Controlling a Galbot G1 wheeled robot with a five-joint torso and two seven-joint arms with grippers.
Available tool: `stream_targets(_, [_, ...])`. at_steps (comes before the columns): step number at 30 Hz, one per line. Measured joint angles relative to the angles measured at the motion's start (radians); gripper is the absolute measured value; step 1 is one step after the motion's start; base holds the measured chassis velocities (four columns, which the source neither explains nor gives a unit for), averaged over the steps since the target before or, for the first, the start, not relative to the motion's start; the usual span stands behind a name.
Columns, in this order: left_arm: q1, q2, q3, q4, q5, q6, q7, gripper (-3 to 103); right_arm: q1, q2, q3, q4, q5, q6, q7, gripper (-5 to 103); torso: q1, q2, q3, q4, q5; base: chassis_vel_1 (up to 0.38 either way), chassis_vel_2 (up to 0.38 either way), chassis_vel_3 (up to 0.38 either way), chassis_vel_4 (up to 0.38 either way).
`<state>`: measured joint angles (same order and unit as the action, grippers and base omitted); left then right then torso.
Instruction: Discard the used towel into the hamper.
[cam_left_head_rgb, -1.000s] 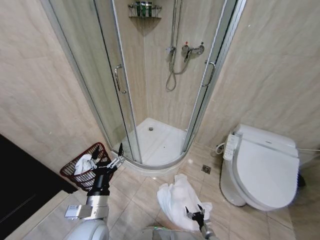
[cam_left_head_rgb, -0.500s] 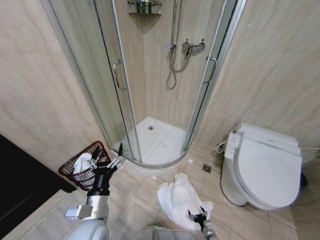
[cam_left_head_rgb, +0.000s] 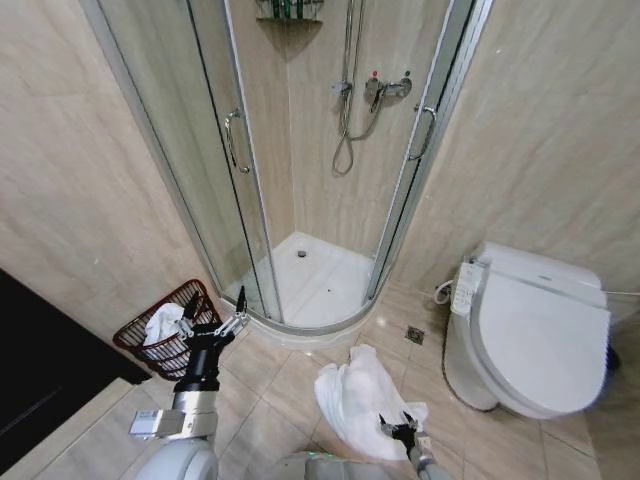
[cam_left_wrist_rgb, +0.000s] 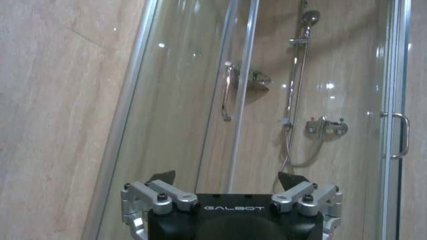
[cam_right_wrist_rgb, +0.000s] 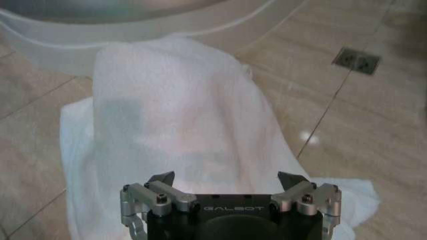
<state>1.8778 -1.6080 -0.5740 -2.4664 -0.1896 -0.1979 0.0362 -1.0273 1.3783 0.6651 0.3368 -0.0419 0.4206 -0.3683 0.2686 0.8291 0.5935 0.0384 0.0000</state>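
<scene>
The right gripper (cam_left_head_rgb: 403, 424) hangs low at about 5 o'clock in the head view, its jaws spread wide and holding nothing, poised just above the crumpled white towel (cam_left_head_rgb: 355, 400) that lies on the beige tiled floor (cam_left_head_rgb: 280, 385); in the right wrist view the black fingertips (cam_right_wrist_rgb: 161, 178) stand apart over the towel's (cam_right_wrist_rgb: 180, 135) cloth, whether touching it I cannot tell. The left gripper (cam_left_head_rgb: 213, 317) is raised at 7 o'clock, jaws also wide and empty, just beside the dark reddish-brown openwork woven hamper (cam_left_head_rgb: 160, 350), which sits against the wall at 8 o'clock with a white cloth (cam_left_head_rgb: 160, 323) inside. The left wrist view faces the glass shower enclosure (cam_left_wrist_rgb: 220, 100).
</scene>
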Motion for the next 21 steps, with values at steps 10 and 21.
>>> stream_targets(10, [0.000,0.000,0.000,0.000,0.000,0.000,0.000,100,0.055,-0.020,0.003,-0.047,-0.038,-0.070,0.058,100,-0.019,-0.045,-0.026,0.0000,0.0000,0.000,0.000,0.000,0.000])
stream_targets(21, [0.000,0.000,0.000,0.000,0.000,0.000,0.000,100,0.106,-0.015,0.004,-0.043,0.022,-0.026,-0.034,100,-0.041,-0.096,-0.055,0.0001,0.0001,0.000,0.000,0.000,0.000])
